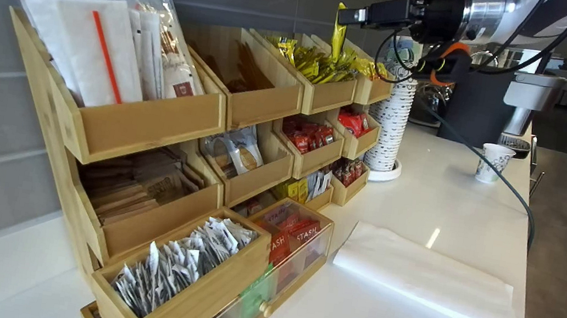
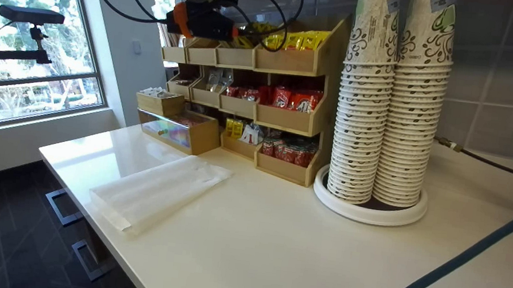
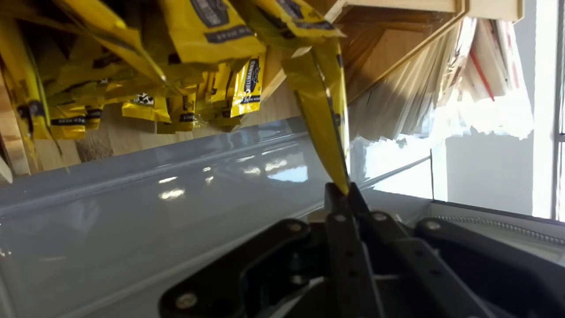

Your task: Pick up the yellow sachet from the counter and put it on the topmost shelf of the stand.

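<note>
Sachet (image 3: 321,123) Dangles Over the Top Row

The gripper (image 3: 347,192) has its jaws pressed together, pinching the yellow sachet near its upper end. The rest of it hangs down. In an exterior view it hangs over a bin (image 1: 332,97) on the topmost shelf (image 2: 285,60) of the stand (image 2: 331,109), right by a heap of yellow packets (image 1: 305,63). I can't tell if its low end touches the heap.

My guess is that the job is nearly done, and letting go is the part left. To do that well, I would go down slowly and straight until the low end sits in the heap. A drop from up high could make it slide, since the wrapper looks slick. It should land in the middle, away from the wooden side wall (image 1: 280,61), so it doesn't flop into the next bin.

Then the jaws should part just a little. Opening them wide could knock other packets about. A thin sachet may cling to one side, so I would check that it is loose. After that, lift straight up first, and only then swing away, keeping clear of the tall paper cups (image 2: 358,131) beside the stand.
</note>
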Controlling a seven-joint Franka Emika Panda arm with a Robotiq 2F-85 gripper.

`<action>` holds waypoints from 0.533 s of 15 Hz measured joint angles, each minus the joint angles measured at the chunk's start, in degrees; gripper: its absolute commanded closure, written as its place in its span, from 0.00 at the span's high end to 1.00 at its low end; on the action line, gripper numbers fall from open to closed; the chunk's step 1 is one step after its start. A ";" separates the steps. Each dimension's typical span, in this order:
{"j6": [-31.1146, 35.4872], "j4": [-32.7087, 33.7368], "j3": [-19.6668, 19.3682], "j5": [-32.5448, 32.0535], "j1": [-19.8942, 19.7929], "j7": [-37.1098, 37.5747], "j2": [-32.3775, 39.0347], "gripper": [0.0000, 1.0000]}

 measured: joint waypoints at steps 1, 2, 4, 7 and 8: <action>0.04 0.37 0.14 0.80 0.00 -0.73 0.68 0.01; 0.05 0.83 0.25 1.69 0.00 -1.41 1.30 0.01; 0.05 1.81 0.38 2.84 0.00 -2.17 2.32 0.01; 0.05 3.06 0.59 4.07 0.00 -3.03 3.41 0.01; 0.05 3.26 0.67 4.16 0.00 -3.06 3.74 0.01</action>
